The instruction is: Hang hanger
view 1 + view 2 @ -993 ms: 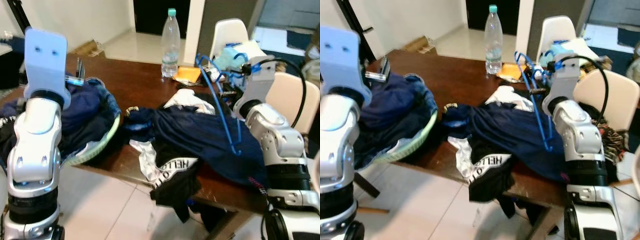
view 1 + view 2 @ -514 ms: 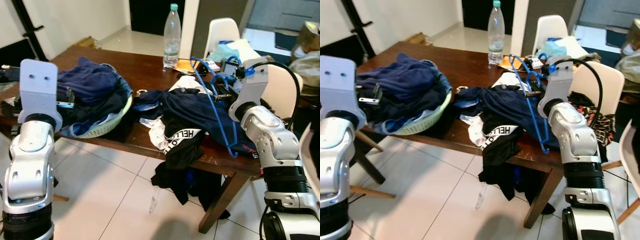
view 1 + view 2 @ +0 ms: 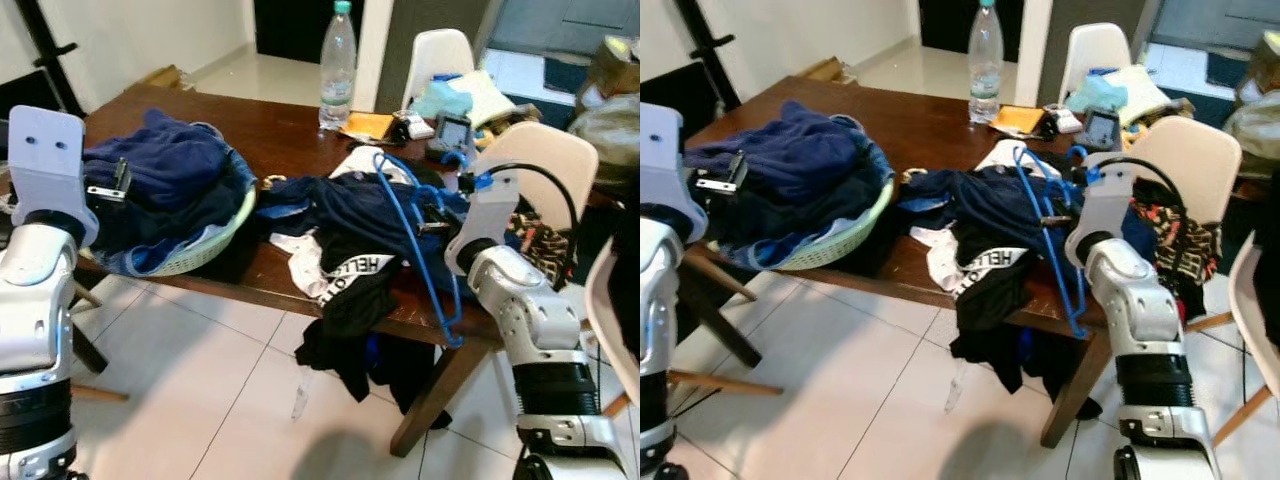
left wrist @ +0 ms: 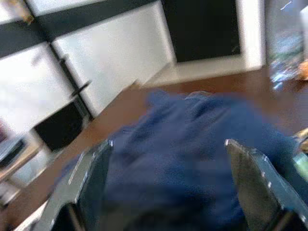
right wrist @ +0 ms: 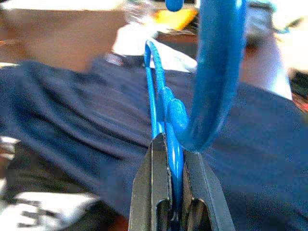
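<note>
A blue plastic hanger (image 3: 421, 268) hangs tilted over the dark clothes near the table's front right edge, its hook (image 5: 214, 72) uppermost. My right gripper (image 3: 428, 222) is shut on the hanger's neck, with both black fingers (image 5: 153, 183) pressed against the blue plastic. A pile of navy and black garments (image 3: 340, 215) lies under it and spills over the table edge. My left gripper (image 3: 106, 186) is open, raised beside the basket's blue clothes (image 4: 192, 144), holding nothing.
A brown wooden table (image 3: 270, 130) carries a pale green laundry basket (image 3: 214, 246) full of blue clothes, a water bottle (image 3: 336, 62) and small items at the back. White chairs (image 3: 548, 168) stand at the right. Tiled floor (image 3: 200, 370) lies in front.
The camera has pulled back from the table, so more floor shows. My right gripper keeps its hold, and the hanger now hangs lower, near the table's front edge.
</note>
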`<state>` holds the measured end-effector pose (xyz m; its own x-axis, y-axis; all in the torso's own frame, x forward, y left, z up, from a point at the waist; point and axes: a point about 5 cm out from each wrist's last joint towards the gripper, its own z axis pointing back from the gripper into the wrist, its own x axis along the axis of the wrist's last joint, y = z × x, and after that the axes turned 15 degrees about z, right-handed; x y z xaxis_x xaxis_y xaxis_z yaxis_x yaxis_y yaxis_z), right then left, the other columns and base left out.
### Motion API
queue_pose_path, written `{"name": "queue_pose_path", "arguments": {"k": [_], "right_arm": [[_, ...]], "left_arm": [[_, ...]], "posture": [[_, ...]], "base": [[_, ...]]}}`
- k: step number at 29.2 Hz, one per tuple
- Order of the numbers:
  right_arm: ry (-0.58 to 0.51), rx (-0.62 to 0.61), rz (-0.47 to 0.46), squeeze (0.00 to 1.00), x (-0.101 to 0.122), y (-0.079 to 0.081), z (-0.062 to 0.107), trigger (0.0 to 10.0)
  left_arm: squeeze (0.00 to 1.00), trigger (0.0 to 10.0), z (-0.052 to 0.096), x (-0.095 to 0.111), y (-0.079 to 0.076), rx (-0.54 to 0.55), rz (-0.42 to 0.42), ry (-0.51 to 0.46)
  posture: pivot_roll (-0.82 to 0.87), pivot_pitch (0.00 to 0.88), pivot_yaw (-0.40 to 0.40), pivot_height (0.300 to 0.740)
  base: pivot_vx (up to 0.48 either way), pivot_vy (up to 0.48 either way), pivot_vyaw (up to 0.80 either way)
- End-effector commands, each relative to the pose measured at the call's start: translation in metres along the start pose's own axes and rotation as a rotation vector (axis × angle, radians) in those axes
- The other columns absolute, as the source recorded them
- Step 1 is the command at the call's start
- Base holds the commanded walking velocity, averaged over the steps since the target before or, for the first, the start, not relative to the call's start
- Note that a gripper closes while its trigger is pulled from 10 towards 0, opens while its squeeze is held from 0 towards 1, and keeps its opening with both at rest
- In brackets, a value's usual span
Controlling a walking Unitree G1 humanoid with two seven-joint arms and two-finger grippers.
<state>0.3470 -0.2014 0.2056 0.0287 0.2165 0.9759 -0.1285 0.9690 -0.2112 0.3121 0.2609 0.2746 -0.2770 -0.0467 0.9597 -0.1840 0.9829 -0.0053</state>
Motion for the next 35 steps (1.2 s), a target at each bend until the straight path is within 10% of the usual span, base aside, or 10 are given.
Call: {"name": "queue_pose_path", "arguments": {"k": [1,9,25,26,35], "right_arm": [[-0.033,-0.043,-0.011,0.0,0.004,-0.01,0.005,10.0],[-0.054,-0.055,0.005,0.0,0.011,-0.011,0.008,10.0],[-0.046,-0.043,0.021,0.0,0.011,-0.008,0.008,10.0],[-0.046,-0.04,0.02,0.0,0.011,-0.007,0.008,10.0],[-0.048,-0.031,0.02,0.0,0.013,-0.006,0.008,10.0]], "left_arm": [[0.0,10.0,-0.005,0.004,-0.004,-0.017,0.032,-0.033],[0.0,10.0,-0.022,0.002,0.002,0.058,-0.019,-0.036],[0.0,10.0,-0.01,-0.031,0.039,0.263,-0.002,0.08],[1.0,10.0,-0.013,-0.03,0.042,0.259,0.017,0.064],[1.0,10.0,-0.027,-0.022,0.043,0.225,0.072,0.012]], "posture": [[0.13,0.084,-0.006,0.74],[0.11,0.082,-0.004,0.74],[0.12,0.09,-0.013,0.74],[0.12,0.092,-0.016,0.74],[0.1,0.108,-0.031,0.74]], "base": [[0.0,0.0,-0.8],[0.0,0.0,0.0],[0.0,0.0,0.0],[0.0,0.0,0.0],[0.0,0.0,0.0]]}}
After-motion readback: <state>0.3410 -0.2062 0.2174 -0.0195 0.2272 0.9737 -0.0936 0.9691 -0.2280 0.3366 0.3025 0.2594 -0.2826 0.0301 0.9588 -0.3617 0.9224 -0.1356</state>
